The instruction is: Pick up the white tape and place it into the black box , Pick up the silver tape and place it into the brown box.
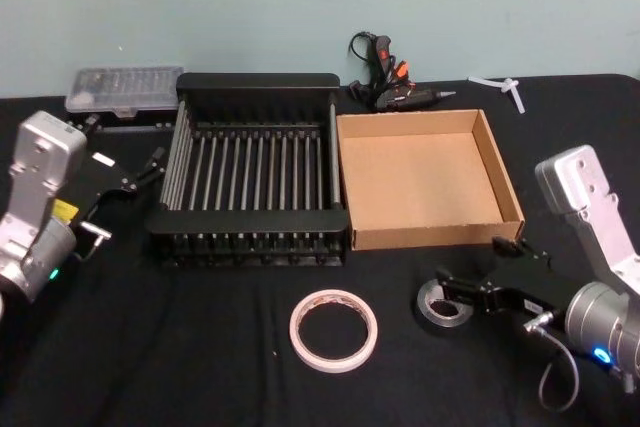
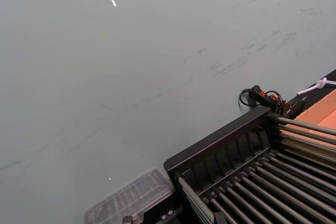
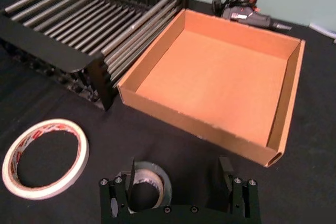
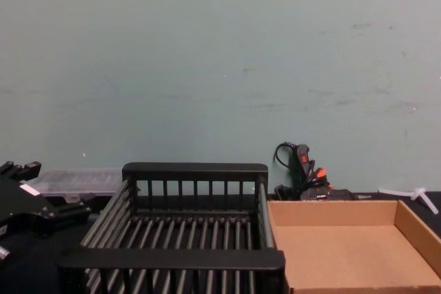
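Silver tape (image 1: 440, 305) lies at the low right gripper (image 3: 178, 174), whose spread jaws straddle one side.

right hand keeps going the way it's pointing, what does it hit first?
Probably the silver tape: the right hand is open, one finger already over the roll. Farther on lies the brown box front wall. Height above the tape is unclear.

Silver tape (image 3: 149, 184) – near part hidden behind right end effector (image 3: 178, 190); brown box (image 4: 351, 253) cut off at chest view's edge.
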`<state>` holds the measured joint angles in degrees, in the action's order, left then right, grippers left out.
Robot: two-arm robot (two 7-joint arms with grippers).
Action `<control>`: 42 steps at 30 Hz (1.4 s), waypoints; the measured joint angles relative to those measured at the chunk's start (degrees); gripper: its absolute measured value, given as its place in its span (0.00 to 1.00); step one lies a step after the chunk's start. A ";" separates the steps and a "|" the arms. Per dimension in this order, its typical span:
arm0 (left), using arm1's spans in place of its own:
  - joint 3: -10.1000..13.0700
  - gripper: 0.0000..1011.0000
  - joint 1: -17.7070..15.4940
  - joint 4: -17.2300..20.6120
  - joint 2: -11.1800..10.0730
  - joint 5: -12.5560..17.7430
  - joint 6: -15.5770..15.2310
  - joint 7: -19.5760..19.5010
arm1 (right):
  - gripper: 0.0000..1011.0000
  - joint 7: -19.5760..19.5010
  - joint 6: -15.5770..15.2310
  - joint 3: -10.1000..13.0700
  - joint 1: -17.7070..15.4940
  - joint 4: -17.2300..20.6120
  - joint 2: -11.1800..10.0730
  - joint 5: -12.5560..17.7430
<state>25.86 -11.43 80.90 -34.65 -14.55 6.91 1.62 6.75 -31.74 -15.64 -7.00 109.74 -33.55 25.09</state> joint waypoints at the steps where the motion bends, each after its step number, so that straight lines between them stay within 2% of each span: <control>1: 0.00 0.99 0.00 0.00 0.00 0.00 0.00 0.00 | 0.99 0.13 -0.36 0.00 -0.14 0.00 0.07 -0.12; 14: 0.00 0.99 0.00 0.00 0.00 0.00 0.00 0.00 | 0.99 1.04 -3.13 0.84 -0.63 -0.79 1.25 -0.88; 42: 0.00 0.99 0.00 0.00 0.00 0.00 0.00 0.00 | 0.99 3.95 -5.18 1.18 1.49 -4.97 4.32 -3.89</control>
<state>25.86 -11.43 80.90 -34.65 -14.55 6.91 1.62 10.70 -36.92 -14.46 -5.51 104.77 -29.23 21.19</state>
